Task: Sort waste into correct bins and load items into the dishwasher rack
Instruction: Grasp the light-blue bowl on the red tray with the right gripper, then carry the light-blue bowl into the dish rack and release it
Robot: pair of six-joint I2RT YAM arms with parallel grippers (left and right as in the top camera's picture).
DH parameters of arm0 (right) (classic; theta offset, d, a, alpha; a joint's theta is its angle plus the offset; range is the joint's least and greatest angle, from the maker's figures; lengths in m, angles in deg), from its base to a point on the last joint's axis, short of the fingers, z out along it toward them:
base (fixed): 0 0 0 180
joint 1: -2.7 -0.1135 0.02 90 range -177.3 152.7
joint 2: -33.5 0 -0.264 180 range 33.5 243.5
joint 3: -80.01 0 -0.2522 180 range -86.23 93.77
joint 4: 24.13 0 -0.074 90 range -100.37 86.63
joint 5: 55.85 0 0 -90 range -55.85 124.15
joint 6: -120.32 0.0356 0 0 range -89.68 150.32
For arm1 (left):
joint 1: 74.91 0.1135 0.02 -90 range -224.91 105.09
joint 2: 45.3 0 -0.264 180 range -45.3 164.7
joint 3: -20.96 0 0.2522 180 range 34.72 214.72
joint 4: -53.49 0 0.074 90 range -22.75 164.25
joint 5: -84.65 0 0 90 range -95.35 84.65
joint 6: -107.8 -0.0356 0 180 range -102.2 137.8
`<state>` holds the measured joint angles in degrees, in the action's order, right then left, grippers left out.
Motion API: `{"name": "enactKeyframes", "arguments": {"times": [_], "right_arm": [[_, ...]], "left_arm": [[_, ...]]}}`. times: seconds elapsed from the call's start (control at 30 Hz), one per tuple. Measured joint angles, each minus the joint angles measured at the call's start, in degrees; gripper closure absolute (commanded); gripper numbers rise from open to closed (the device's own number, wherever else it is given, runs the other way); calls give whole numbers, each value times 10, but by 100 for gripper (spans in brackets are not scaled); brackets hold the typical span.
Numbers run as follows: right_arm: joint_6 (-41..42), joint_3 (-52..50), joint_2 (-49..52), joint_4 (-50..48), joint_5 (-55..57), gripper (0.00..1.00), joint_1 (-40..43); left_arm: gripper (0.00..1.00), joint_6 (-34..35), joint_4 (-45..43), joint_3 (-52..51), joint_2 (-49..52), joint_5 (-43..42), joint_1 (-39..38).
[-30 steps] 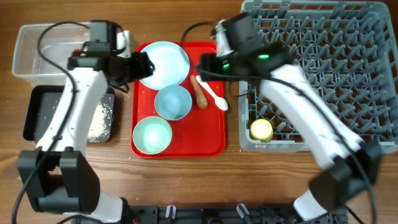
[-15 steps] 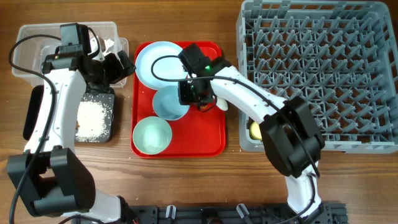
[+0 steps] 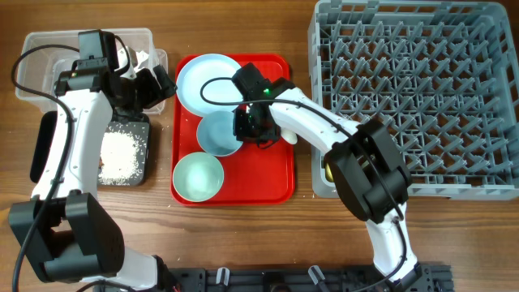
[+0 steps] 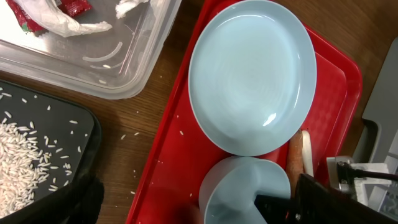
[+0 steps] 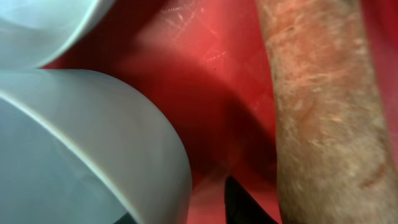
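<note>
My right gripper point(image 3: 253, 128) is down on the flat red tray, closing, straddling the right rim of the light blue bowl point(image 3: 219, 135). In the right wrist view the gripper point(image 5: 186, 214) has one dark finger between the bowl wall point(image 5: 93, 143) and the carrot-like stick point(image 5: 323, 112). My left gripper point(image 3: 156, 85) is open and empty, between the clear tub point(image 3: 49, 65) and the plate point(image 3: 207, 79). The wrapper point(image 4: 50, 15) lies in the tub. Rice point(image 3: 122, 152) lies in the black tray. The pale green bowl point(image 3: 198, 176) sits at the tray's front. The spoon point(image 3: 286, 137) shows partly.
The grey rack point(image 3: 422, 89) fills the right side; the yellow cup point(image 3: 330, 169) sits in its front left corner, mostly hidden by my right arm. A few rice grains lie on the red tray point(image 4: 168, 168) and on the wood beside it.
My right arm came down from above the red tray to the light blue bowl. My left gripper drew back from the plate toward the clear tub.
</note>
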<state>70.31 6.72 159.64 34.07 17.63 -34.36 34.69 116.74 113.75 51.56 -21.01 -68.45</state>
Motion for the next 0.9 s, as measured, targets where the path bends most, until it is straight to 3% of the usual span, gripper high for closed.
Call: {"name": "enactKeyframes", "arguments": {"times": [0.17, 0.33, 0.5, 0.63, 0.77, 0.83, 0.9], "right_arm": [[9, 0, 1, -7, -6, 96, 1], [-11, 0, -12, 2, -3, 96, 5], [-30, 0, -115, 55, 67, 96, 33], [-55, 0, -237, 77, 198, 96, 82], [-106, 0, -307, 83, 499, 96, 108], [-158, 0, -303, 56, 629, 96, 110], [-272, 0, -294, -13, 765, 96, 121]], "left_arm": [[0, 0, 0, 0, 0, 0, 0], [0, 0, 0, 0, 0, 0, 0], [0, 0, 0, 0, 0, 0, 0], [0, 0, 0, 0, 0, 0, 0], [0, 0, 0, 0, 0, 0, 0], [0, 0, 0, 0, 0, 0, 0], [0, 0, 1, 0, 0, 0, 0]]}}
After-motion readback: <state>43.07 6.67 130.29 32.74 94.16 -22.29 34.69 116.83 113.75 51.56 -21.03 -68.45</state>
